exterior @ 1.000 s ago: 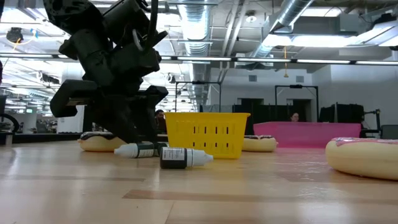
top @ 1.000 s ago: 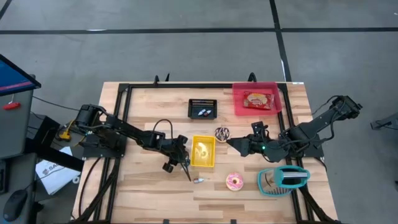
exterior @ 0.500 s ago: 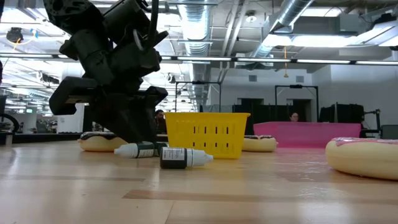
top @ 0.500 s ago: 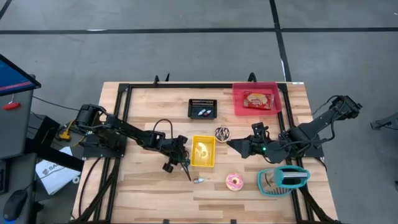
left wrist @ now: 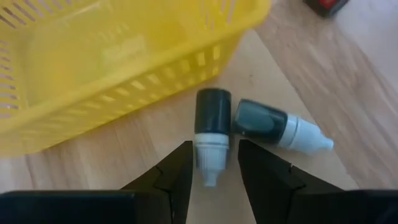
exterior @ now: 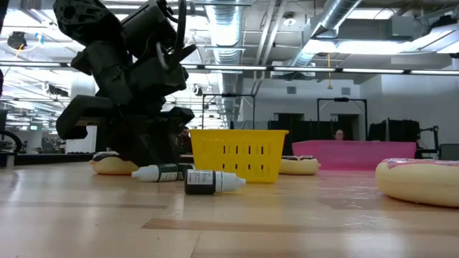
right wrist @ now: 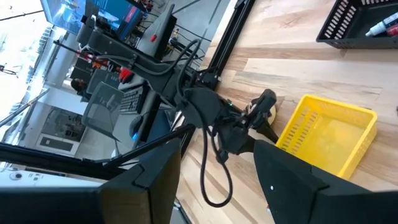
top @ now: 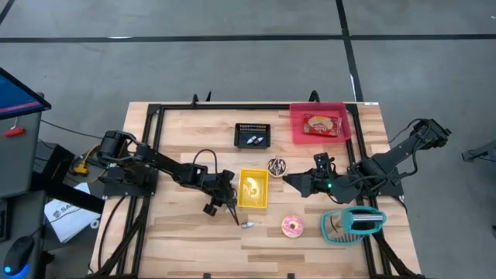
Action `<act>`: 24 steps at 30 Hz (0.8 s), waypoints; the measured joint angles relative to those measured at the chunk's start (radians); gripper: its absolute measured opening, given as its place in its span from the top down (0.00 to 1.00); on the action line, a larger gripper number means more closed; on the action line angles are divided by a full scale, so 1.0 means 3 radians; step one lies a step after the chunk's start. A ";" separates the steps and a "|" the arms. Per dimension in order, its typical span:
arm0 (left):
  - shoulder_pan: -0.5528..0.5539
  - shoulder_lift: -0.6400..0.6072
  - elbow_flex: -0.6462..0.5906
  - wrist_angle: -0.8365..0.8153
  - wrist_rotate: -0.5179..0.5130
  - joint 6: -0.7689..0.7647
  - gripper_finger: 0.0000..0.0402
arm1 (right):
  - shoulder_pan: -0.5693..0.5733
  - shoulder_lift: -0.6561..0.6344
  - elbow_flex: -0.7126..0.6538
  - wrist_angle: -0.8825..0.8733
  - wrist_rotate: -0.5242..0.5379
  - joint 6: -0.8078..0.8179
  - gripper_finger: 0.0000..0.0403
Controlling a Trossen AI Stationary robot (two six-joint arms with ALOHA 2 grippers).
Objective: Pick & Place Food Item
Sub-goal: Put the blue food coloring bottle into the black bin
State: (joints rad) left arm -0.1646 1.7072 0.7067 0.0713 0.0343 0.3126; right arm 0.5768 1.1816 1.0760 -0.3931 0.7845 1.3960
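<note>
Two small dark dropper bottles with white caps lie side by side on the table before the yellow basket. My left gripper slants down over them, its open fingers on either side of the white cap of one bottle. A narrow gap shows beside the cap. The other bottle lies just beside it. My right gripper hovers open right of the basket, near a chocolate donut. A pink-iced donut lies on the near part of the table.
A red tray at the far right holds a packaged food item. A black basket with small bottles stands behind the yellow one. A teal object lies at the near right. Bare wood lies to the near left.
</note>
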 joint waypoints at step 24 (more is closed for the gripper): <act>0.0015 -0.0274 -0.0013 -0.0355 -0.0187 -0.0432 0.88 | 0.0040 -0.0001 0.0000 -0.0011 0.0006 0.0011 0.51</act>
State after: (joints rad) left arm -0.1600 1.6250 0.7029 -0.0351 -0.0219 0.1829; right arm 0.5888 1.1812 1.0760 -0.3965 0.7862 1.3994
